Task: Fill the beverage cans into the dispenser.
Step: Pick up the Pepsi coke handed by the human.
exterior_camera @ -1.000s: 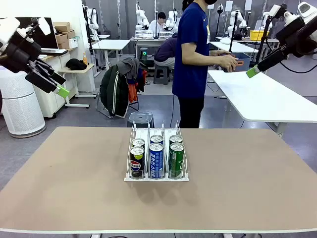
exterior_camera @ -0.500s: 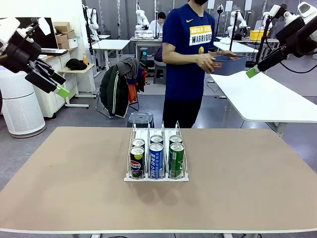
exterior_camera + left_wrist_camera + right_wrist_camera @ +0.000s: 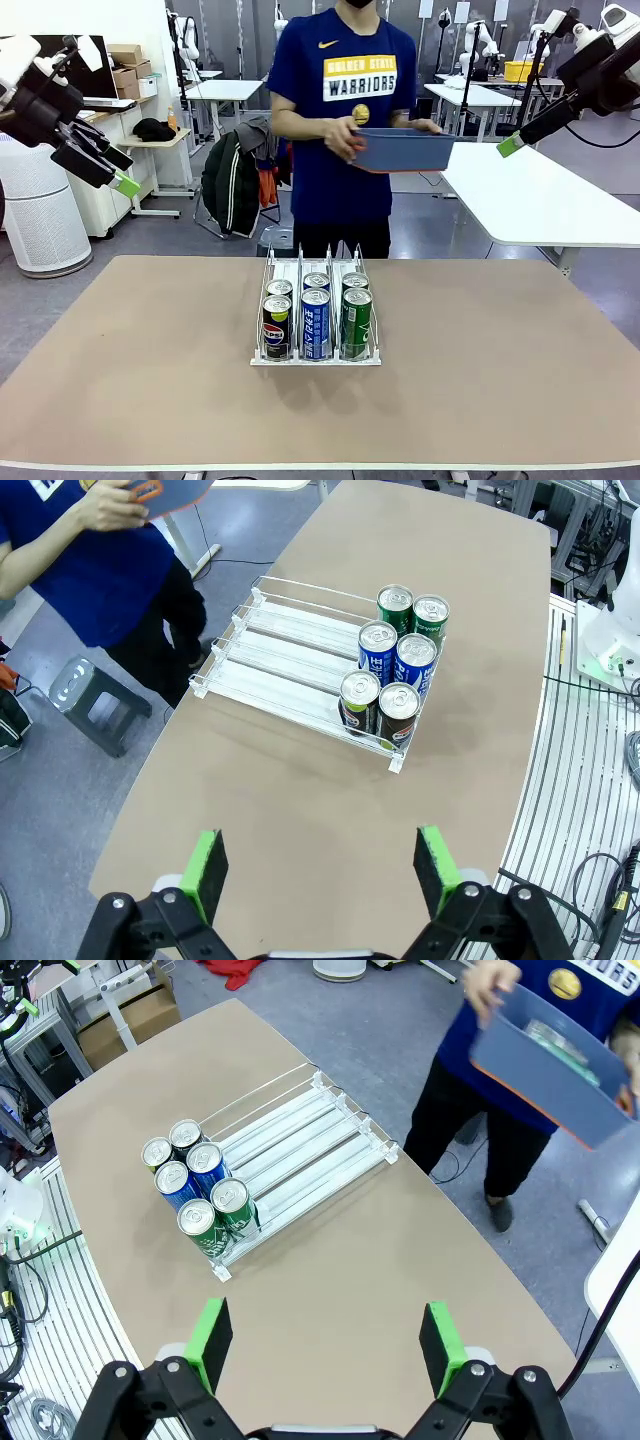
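Six beverage cans [image 3: 316, 320] stand at the near end of the dispenser [image 3: 285, 655] mid-table as a person [image 3: 340, 120] on the far side holds a blue-grey bin [image 3: 405, 150]; left gripper [image 3: 320, 875] and right gripper [image 3: 325, 1350], both wide and empty, should wait high until it lands.
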Controlling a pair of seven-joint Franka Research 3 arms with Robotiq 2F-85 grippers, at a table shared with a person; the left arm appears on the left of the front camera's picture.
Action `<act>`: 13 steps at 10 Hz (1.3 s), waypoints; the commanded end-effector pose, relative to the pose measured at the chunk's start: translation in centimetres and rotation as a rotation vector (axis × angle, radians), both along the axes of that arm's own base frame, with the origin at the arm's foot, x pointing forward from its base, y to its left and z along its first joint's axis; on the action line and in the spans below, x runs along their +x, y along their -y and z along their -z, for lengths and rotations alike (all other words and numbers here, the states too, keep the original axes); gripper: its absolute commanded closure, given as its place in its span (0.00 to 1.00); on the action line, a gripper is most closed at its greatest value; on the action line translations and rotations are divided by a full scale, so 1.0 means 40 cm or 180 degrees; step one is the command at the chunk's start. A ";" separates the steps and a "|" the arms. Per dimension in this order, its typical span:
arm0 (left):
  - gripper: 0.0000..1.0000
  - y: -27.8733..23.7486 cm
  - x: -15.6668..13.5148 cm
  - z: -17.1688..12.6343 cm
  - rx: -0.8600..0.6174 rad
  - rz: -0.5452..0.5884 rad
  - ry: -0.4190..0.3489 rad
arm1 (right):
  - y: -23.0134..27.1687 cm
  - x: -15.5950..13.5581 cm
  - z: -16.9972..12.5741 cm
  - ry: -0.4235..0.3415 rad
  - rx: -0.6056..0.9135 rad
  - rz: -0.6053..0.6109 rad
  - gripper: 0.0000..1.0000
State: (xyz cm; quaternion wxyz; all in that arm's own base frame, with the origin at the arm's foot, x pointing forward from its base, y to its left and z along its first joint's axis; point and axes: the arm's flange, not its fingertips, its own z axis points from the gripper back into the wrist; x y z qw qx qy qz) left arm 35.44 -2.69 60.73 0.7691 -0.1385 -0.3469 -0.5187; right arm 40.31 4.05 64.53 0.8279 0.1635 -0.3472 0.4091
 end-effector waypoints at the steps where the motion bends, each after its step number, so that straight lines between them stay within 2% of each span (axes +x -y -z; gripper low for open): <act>1: 0.00 -0.001 0.001 0.000 0.0004 -0.0008 0.0014 | 0.000 -0.002 0.005 -0.0005 0.0000 0.0000 0.00; 13: 0.00 -0.001 0.001 0.000 0.0004 -0.0008 0.0014 | 0.000 -0.002 0.005 -0.0005 0.0000 0.0000 0.00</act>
